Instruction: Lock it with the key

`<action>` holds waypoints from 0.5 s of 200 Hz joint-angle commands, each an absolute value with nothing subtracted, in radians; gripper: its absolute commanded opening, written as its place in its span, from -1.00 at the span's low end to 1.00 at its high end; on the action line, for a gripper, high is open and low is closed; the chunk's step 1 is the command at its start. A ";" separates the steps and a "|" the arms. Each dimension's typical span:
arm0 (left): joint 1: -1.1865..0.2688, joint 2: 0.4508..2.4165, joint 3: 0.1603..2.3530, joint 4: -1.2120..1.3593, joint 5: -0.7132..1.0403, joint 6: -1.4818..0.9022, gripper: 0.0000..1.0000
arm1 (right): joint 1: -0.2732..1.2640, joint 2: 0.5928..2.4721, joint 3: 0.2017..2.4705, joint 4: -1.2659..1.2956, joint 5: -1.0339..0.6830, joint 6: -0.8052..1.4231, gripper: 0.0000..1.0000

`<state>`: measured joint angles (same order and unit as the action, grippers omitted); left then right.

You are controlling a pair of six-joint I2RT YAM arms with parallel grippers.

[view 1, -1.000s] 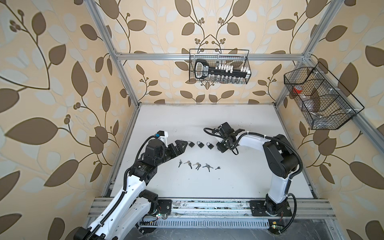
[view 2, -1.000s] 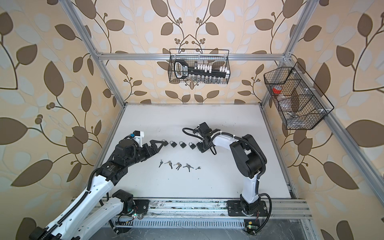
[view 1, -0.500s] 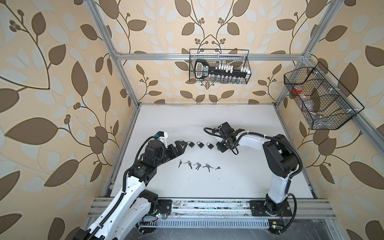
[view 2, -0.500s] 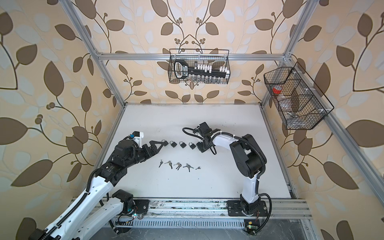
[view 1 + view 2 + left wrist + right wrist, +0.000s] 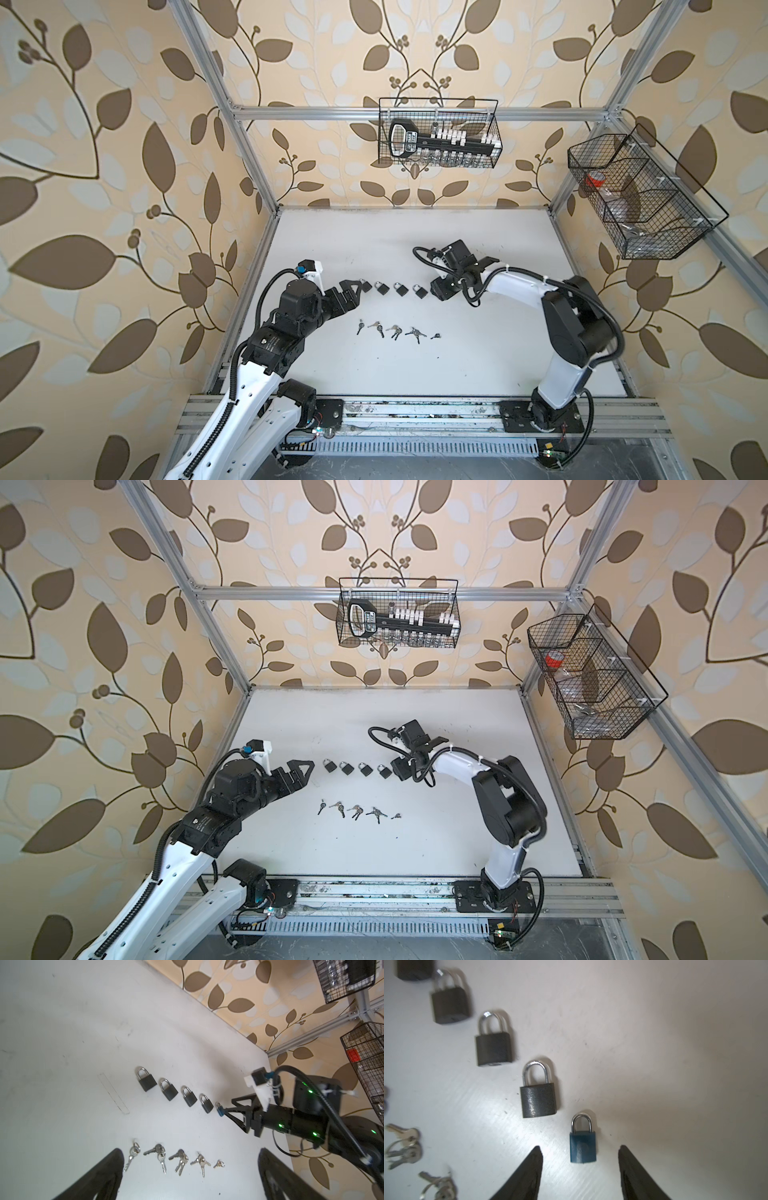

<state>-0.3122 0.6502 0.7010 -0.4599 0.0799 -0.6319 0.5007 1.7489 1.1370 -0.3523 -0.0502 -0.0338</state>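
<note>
A: Reaching low over the table (image 5: 374,232), right gripper (image 5: 579,1146) spread, blue padlock (image 5: 582,1148) lying flat between the tips, untouched.
B: Left?
A: Left gripper (image 5: 190,1150) spread wide, empty, beside the end black padlock (image 5: 365,286); keys (image 5: 395,331) lined up nearby.

**Both arms stretched toward the middle, jaws parted on each**

The left arm (image 5: 266,345) is seen bent at the elbow and stretched forward from its base at the near left. The left gripper (image 5: 356,296) is held well up and roughly level, and its jaws are spread wide. The right arm (image 5: 519,286) is folded up from its base at the near right and stretched leftward. The right gripper (image 5: 434,291) is angled down close to the surface, and a clear gap is shown between its jaws in the right wrist view.
</note>
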 commanded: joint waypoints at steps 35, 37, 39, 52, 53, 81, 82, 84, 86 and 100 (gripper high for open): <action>-0.300 0.622 0.594 -0.213 -0.410 -0.399 0.98 | 0.380 1.326 0.784 0.186 0.189 0.233 0.99; -0.300 0.621 0.584 -0.198 -0.417 -0.387 0.98 | 0.377 1.319 0.774 0.202 0.212 0.240 0.99; -0.301 0.620 0.575 -0.182 -0.423 -0.377 0.98 | 0.375 1.313 0.762 0.217 0.231 0.245 0.99; -0.300 0.606 0.503 -0.080 -0.447 -0.305 0.98 | 0.354 1.280 0.693 0.299 0.312 0.215 0.99; -0.301 0.605 0.498 -0.071 -0.447 -0.297 0.98 | 0.354 1.277 0.688 0.309 0.319 0.210 0.98; -0.301 0.616 0.315 0.184 -0.438 -0.145 0.98 | 0.283 1.276 0.595 0.382 0.387 0.083 0.98; -0.301 0.619 0.310 0.191 -0.441 -0.141 0.98 | 0.280 1.277 0.591 0.383 0.386 0.077 0.98; -0.301 0.625 0.301 0.202 -0.449 -0.139 0.98 | 0.272 1.279 0.585 0.387 0.384 0.069 0.98; -0.301 0.630 0.293 0.213 -0.455 -0.134 0.98 | 0.264 1.282 0.578 0.390 0.384 0.060 0.98; -0.301 0.685 0.259 0.264 -0.503 -0.114 0.98 | 0.213 1.302 0.535 0.411 0.381 0.031 0.98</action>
